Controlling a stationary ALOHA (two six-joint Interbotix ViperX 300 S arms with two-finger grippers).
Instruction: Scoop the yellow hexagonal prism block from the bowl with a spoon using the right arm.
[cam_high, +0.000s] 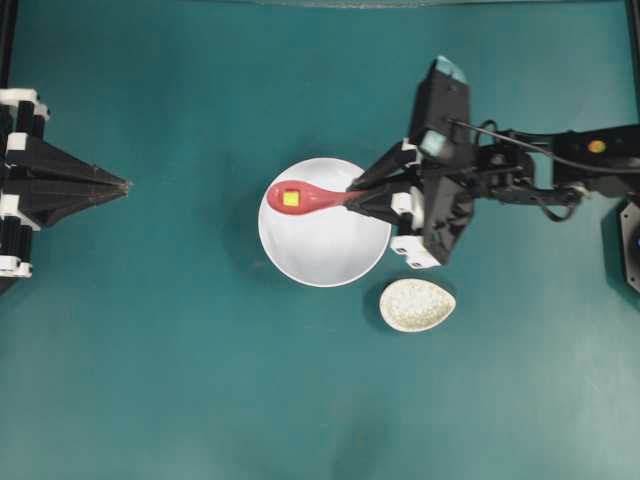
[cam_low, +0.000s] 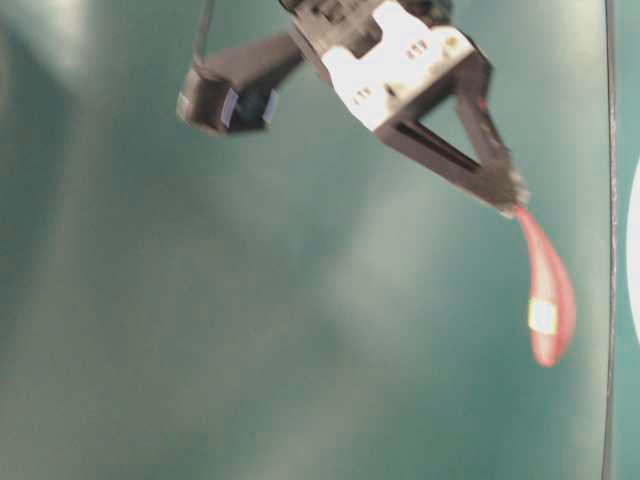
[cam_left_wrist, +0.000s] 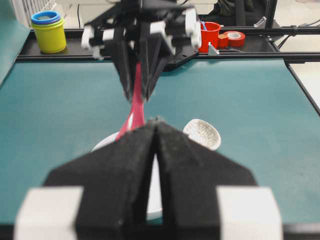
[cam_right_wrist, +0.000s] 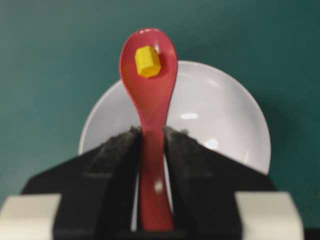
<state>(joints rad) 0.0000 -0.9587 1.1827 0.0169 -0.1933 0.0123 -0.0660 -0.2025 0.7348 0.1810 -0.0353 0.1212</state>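
1. Right black gripper (cam_right_wrist: 151, 145) jaws clamp the handle of the glossy pink-red soup spoon (cam_right_wrist: 150, 85).
2. Tiny yellow hexagonal block (cam_right_wrist: 147, 61) sits in the scoop, above the round white bowl's (cam_high: 330, 255) 10 o'clock rim.
3. Scoop looks done; next: keep the spoon level.
4. Left black gripper (cam_left_wrist: 156, 145) jaws closed, empty.
5. Speckled oval dish (cam_high: 417, 305) at bowl's 4 o'clock.

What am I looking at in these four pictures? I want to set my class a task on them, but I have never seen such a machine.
Two black robot arms face each other across a green table. One picture looks down from above, one from table level, and one from a camera on each wrist. On the table stand a white bowl and a small speckled dish. The right gripper has its jaws closed on the handle of a red spoon, and a tiny yellow block lies in its scoop, above the bowl. The left gripper is shut and holds nothing.
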